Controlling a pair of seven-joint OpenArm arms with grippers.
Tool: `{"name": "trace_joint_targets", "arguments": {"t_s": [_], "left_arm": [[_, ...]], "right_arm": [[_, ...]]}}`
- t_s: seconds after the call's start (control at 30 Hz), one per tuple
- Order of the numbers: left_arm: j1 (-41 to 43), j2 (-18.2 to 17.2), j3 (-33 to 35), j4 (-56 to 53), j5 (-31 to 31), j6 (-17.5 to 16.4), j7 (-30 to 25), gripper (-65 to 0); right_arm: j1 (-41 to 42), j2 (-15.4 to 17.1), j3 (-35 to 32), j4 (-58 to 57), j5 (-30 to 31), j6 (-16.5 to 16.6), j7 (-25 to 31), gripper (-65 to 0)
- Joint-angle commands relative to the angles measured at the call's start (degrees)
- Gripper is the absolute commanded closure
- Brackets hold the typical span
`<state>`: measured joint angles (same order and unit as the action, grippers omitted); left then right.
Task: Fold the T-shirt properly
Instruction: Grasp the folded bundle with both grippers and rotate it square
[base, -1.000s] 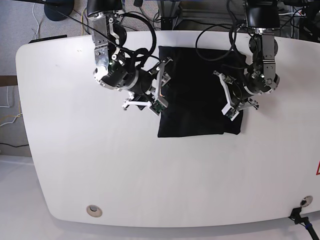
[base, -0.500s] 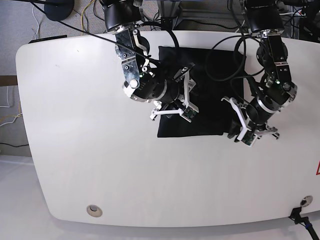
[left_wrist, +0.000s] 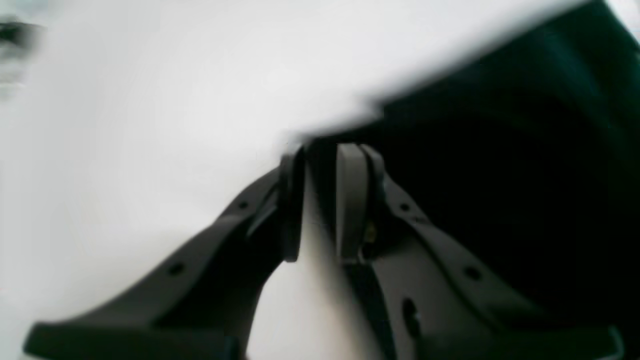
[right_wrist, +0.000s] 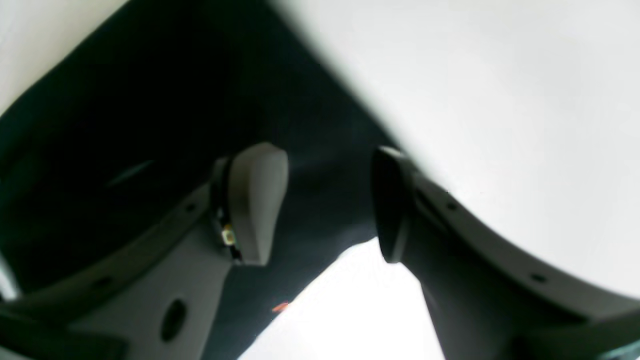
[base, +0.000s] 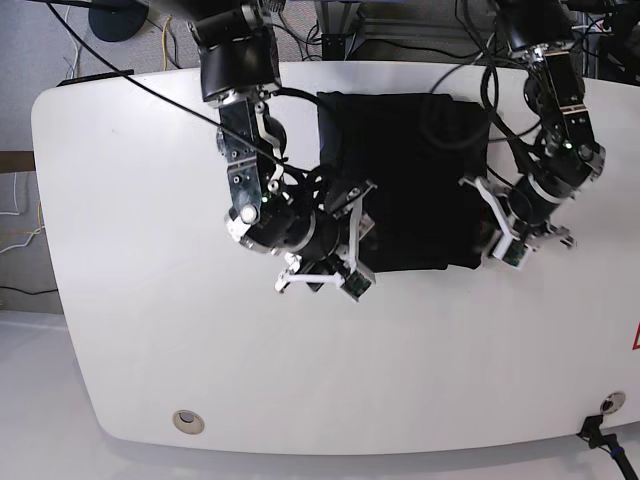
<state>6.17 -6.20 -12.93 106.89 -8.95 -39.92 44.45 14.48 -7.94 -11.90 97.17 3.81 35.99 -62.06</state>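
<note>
Both arms were hovering above the one folded T-shirt's (base: 405, 180) near corners, right gripper (right_wrist: 320, 205) spread wide, left gripper (left_wrist: 320, 200) fingers nearly pressed together.

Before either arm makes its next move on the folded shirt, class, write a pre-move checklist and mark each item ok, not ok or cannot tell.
1. Soft black fabric T-shirt lies as a folded rectangle on the white table: ok.
2. Right gripper open, jaws above the shirt's near corner: ok.
3. Right gripper already pinching fabric: not ok; a clear gap shows between its fingers.
4. Left gripper above the shirt's other near corner: ok.
5. Left gripper holding cloth: not ok; the jaws stand nearly closed but well above the shirt.
6. Black cables clear of the shirt: not ok; loops hang over its far edge.
</note>
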Motion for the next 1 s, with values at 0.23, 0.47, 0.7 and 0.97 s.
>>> {"name": "trace_joint_targets", "arguments": {"t_s": [0.23, 0.47, 0.7, 0.97], "left_arm": [[9.78, 4.83, 2.77, 1.11, -1.03, -0.08, -2.03, -0.8], [11.19, 4.48, 2.86, -1.97, -0.68, -0.08, -1.68, 0.0], [4.59, -2.37, 9.1, -12.87, -0.68, -0.08, -1.68, 0.0], [-10.61, -5.28, 13.24, -26.85, -0.76, -0.08, -3.08, 0.0]], "right_arm": [[5.61, -0.89, -0.01, -11.14, 1.07, -0.25, 12.7, -16.3], [4.03, 0.43, 0.25, -23.1, 0.54, -0.25, 22.99, 0.0], [-0.37, 6.41, 0.25, -22.84, 0.98, -0.34, 27.29, 0.0], [-11.97, 10.36, 7.64, -10.35, 0.54, -0.34, 27.03, 0.0]]}}
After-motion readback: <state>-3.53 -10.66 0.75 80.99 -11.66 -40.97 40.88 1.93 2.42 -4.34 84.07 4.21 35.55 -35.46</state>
